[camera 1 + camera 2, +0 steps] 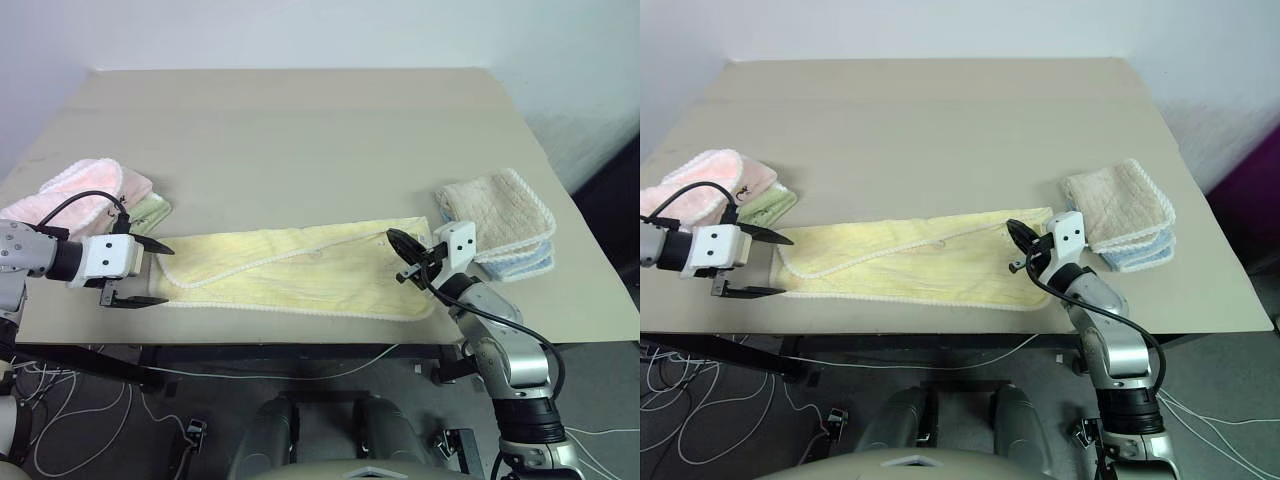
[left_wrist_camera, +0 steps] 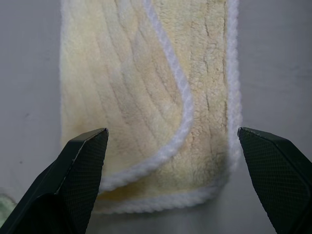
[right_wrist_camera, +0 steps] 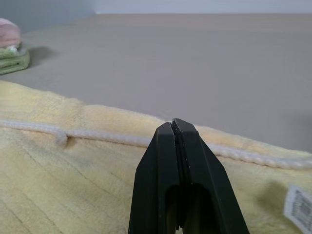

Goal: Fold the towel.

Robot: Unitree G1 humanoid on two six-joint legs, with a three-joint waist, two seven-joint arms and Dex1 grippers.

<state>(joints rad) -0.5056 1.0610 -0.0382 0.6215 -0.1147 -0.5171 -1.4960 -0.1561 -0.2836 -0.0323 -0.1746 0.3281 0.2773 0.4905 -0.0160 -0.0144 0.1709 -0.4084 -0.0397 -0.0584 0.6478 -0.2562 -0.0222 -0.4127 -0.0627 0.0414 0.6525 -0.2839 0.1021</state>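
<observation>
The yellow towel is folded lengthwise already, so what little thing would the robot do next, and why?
Probably lower the left gripper onto the towel's near end and close. Its fingers stand wide open, straddling that end without touching it, so nothing is gripped yet. The right gripper, shut and empty, hovers over the far end. The strip lies long and flat, so a crosswise fold seems due.

no text can be read anywhere. a small white label (image 3: pixel 298 202) is sewn on the towel (image 3: pixel 73 165), but its print is too blurred to make out.
</observation>
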